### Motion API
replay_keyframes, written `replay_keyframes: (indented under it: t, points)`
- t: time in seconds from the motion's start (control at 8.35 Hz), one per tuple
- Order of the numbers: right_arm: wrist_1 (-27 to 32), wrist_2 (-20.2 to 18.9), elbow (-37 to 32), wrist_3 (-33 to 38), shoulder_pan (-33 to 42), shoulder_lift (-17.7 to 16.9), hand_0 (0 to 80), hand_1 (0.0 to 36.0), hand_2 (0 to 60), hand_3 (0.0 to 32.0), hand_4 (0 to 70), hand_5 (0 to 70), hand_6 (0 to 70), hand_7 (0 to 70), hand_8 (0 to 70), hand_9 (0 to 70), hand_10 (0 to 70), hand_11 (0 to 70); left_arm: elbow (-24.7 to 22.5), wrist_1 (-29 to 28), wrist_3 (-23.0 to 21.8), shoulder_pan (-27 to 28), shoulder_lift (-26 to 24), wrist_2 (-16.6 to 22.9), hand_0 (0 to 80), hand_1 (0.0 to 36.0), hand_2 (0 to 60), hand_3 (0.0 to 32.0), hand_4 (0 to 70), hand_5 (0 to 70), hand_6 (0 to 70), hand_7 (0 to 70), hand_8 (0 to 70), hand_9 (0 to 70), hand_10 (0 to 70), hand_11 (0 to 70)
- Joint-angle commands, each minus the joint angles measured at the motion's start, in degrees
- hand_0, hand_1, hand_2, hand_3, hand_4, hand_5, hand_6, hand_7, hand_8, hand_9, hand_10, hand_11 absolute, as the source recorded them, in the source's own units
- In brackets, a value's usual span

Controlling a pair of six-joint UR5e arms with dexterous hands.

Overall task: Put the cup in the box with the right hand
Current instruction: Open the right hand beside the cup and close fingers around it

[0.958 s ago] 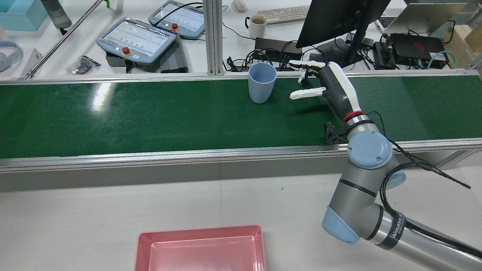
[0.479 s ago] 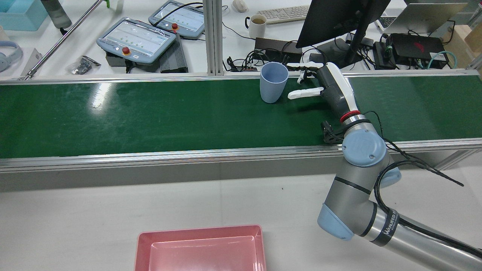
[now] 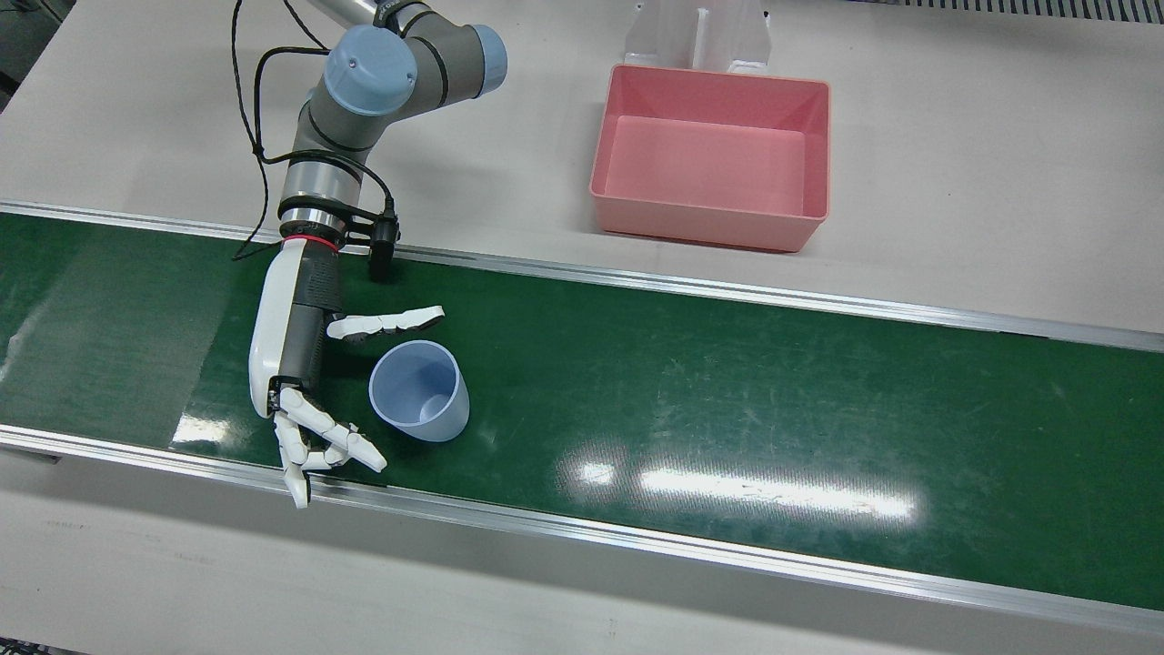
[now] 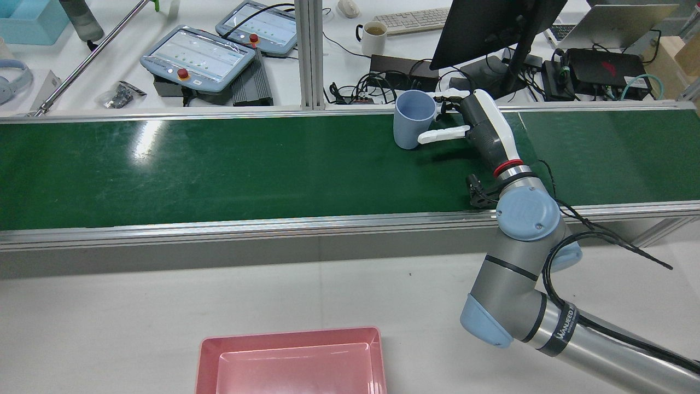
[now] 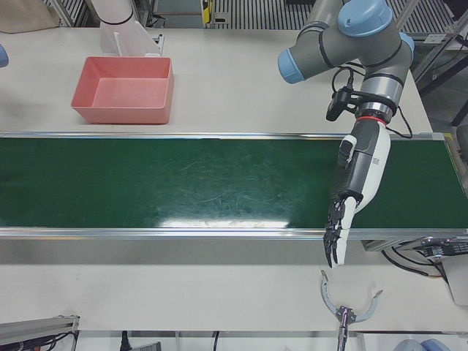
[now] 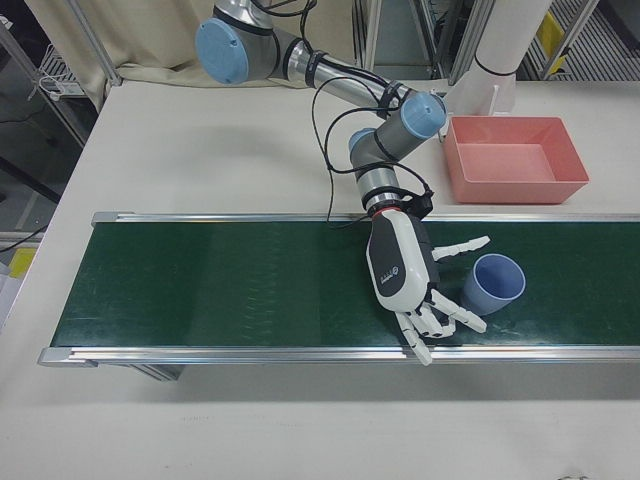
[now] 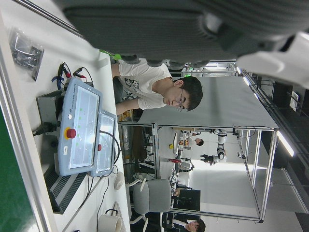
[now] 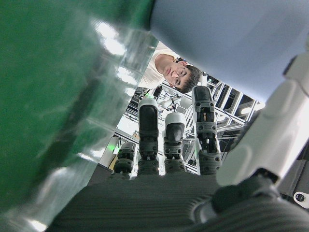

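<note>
Cup (image 4: 414,119) has travelled along the belt (image 4: 219,164) into the spread right hand (image 4: 465,123), which holds nothing; closing the fingers is judged next.

Long green conveyor belt (image 4: 219,169) with aluminium side rails runs across a pale grey desk (image 4: 164,306), ceiling light glaring off the belt surface. Beyond the belt, a white workbench (image 4: 164,33) split by an aluminium post (image 4: 309,54): two teach pendants (image 4: 199,54), a keyboard (image 4: 413,19), a white mug (image 4: 373,37), a black monitor (image 4: 492,27), tangled cables (image 4: 372,85), a laptop (image 4: 612,24). Beige curtain (image 6: 150,40) hangs behind the station in the right-front view.
</note>
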Motion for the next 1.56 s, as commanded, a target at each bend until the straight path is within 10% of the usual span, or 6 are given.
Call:
replay_keyframes:
  t: [0.0,0.6,0.84,0.96,1.08,1.44]
  points:
    - [0.0,0.1,-0.6,-0.3,0.1,0.1,45.9,0.0,0.0,0.0,33.3,3.8,29.7,70.0,31.4,55.4,9.3,13.3,0.0,0.0,0.0,0.0,0.0,0.0,0.0,0.0,0.0,0.0,0.0,0.0,0.0,0.0,0.0,0.0,0.0,0.0]
    - [0.0,0.1,-0.8,-0.3,0.5,0.1,45.9,0.0,0.0,0.0,35.6,3.7,29.7,70.0,31.5,55.6,9.4,13.5,0.0,0.0,0.0,0.0,0.0,-0.1,0.0,0.0,0.0,0.0,0.0,0.0,0.0,0.0,0.0,0.0,0.0,0.0]
    - [-0.2,0.1,-0.7,-0.6,0.5,0.1,46.0,0.8,0.0,0.0,50.8,3.5,31.4,70.0,33.2,57.1,10.4,14.7,0.0,0.0,0.0,0.0,0.0,0.0,0.0,0.0,0.0,0.0,0.0,0.0,0.0,0.0,0.0,0.0,0.0,0.0]
    - [-0.2,0.1,-0.7,-1.3,0.6,0.0,46.0,10.1,17.2,0.0,52.8,4.3,32.1,70.0,35.6,59.7,12.7,18.1,0.0,0.0,0.0,0.0,0.0,0.0,0.0,0.0,0.0,0.0,0.0,0.0,0.0,0.0,0.0,0.0,0.0,0.0]
    - [-0.2,0.1,-0.7,-1.4,0.6,0.0,53.7,19.9,21.2,0.0,57.6,8.5,35.3,70.0,43.6,68.8,21.0,30.9,0.0,0.0,0.0,0.1,0.0,0.0,0.0,0.0,0.0,0.0,0.0,0.0,0.0,0.0,0.0,0.0,0.0,0.0]
    - [-0.3,0.0,2.9,-1.3,1.6,-1.3,51.7,18.7,19.3,0.0,33.6,10.8,37.4,70.0,50.5,70.0,29.3,42.9,0.0,0.0,0.0,0.0,0.0,0.0,0.0,0.0,0.0,0.0,0.0,0.0,0.0,0.0,0.0,0.0,0.0,0.0]
